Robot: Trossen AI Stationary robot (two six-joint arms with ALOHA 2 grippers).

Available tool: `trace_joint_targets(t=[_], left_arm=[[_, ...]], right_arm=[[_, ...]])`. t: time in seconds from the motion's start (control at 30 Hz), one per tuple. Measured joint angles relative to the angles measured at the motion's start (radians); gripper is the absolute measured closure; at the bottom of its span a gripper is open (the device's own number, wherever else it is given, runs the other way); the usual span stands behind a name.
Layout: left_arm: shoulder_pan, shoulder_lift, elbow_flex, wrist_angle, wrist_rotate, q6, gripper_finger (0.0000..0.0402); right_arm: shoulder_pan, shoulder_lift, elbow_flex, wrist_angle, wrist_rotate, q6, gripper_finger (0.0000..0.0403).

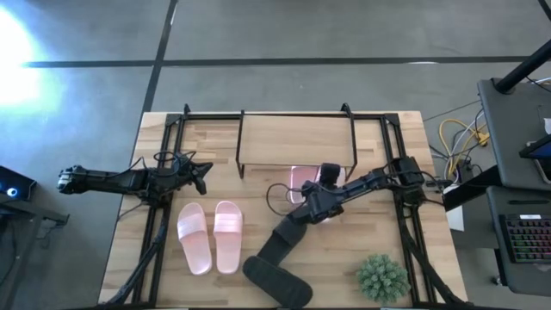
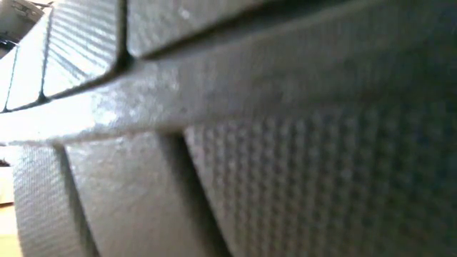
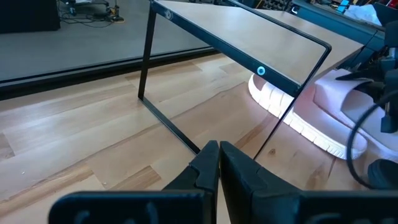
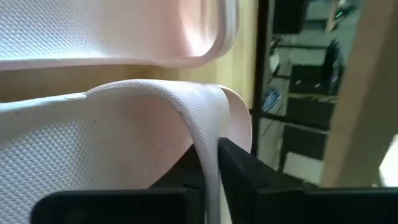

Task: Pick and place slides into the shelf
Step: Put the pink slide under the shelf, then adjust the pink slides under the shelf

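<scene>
Two pink slides (image 1: 208, 236) — wide-strapped, side by side

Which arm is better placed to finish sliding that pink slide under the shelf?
Right: the right gripper already grips the pink slide at the shelf; the left gripper waits shut.

From above, the scene is evenly and fairly brightly lit, with a strong white glare on the floor (image 1: 17, 65) at the far left edge; shadows on the tabletop (image 1: 258, 224) are soft and short. The table-height camera is almost wholly blocked by a black slide (image 2: 285, 143) pressed close, its dimpled texture blurred and catching a dull sheen. The right wrist picture is soft, its pink slide (image 4: 124, 124) too near for focus. The left wrist picture is clear, with mild blur far off.
</scene>
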Motion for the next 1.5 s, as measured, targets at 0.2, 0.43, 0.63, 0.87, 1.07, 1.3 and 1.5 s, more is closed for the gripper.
trace_joint_targets(t=[0.2, 0.43, 0.63, 0.87, 1.07, 1.3, 1.5], left_arm=[[0.0, 0.0, 0.0, 0.0, -0.001, 0.0, 0.0402], [0.0, 0.0, 0.0, 0.0, -0.004, 0.0, 0.0402], [0.0, 0.0, 0.0, 0.0, -0.004, 0.0, 0.0402], [0.0, 0.0, 0.0, 0.0, -0.003, 0.0, 0.0402], [0.0, 0.0, 0.0, 0.0, -0.003, 0.0, 0.0402], [0.0, 0.0, 0.0, 0.0, -0.002, 0.0, 0.0402], [0.0, -0.001, 0.0, 0.0, 0.0, 0.0, 0.0402]], right_arm=[[-0.011, 0.0, -0.008, 0.013, -0.023, -0.017, 0.0311], [-0.001, -0.003, -0.009, 0.003, -0.132, -0.023, 0.0244], [0.058, -0.012, 0.015, -0.006, -0.199, -0.025, 0.022], [0.165, -0.06, 0.061, -0.005, -0.221, 0.001, 0.0219], [0.237, -0.145, 0.074, -0.001, -0.327, 0.238, 0.022], [0.247, -0.208, 0.048, -0.021, -0.507, 0.993, 0.022], [0.247, -0.192, -0.002, -0.044, -0.612, 1.234, 0.0222]])
